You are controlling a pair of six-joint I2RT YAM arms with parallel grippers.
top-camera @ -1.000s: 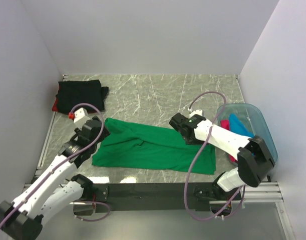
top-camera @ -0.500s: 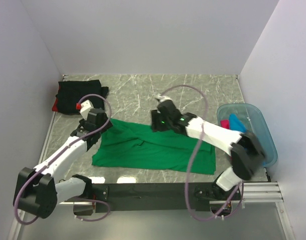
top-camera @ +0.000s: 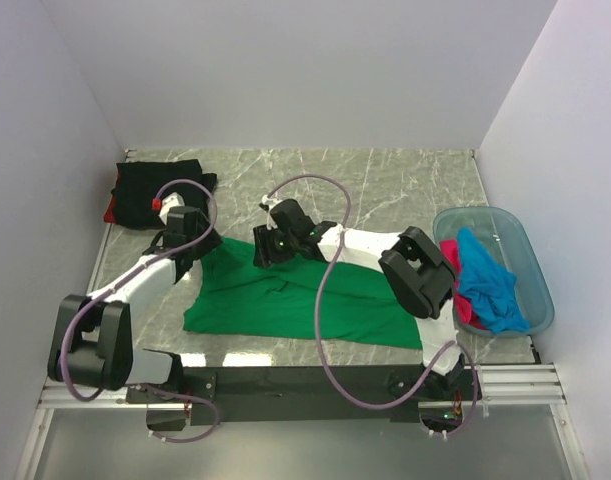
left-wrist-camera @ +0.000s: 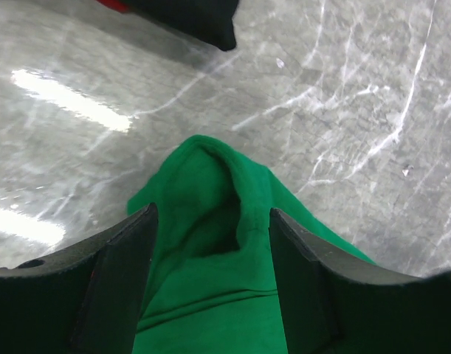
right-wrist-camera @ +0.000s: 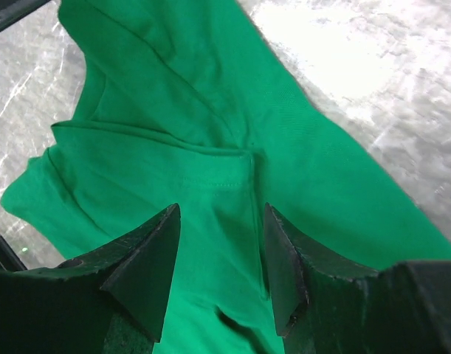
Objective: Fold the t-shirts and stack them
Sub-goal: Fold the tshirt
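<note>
The bright green t-shirt (top-camera: pixel 305 300) lies spread and creased across the near middle of the table. My left gripper (top-camera: pixel 197 247) is open at the shirt's far left corner. In the left wrist view (left-wrist-camera: pixel 210 221) its jaws straddle a bunched-up peak of green cloth (left-wrist-camera: pixel 210 169). My right gripper (top-camera: pixel 269 247) is open over the shirt's upper left part. In the right wrist view (right-wrist-camera: pixel 221 217) its jaws stand apart over a sleeve seam of the green cloth (right-wrist-camera: pixel 173 110). A folded black t-shirt (top-camera: pixel 160 188) lies on a red one (top-camera: pixel 110 212) at the far left.
A translucent blue tub (top-camera: pixel 530 270) at the right edge holds a blue shirt (top-camera: pixel 485 285) and a pink one (top-camera: pixel 451 250). White walls close in the marbled table (top-camera: pixel 385 185) on three sides. The black shirt's corner (left-wrist-camera: pixel 199 18) shows just beyond the left gripper.
My right arm has swept left across the green shirt, from near the tub to the shirt's upper left. My left gripper has moved farther out to the shirt's far left corner.
</note>
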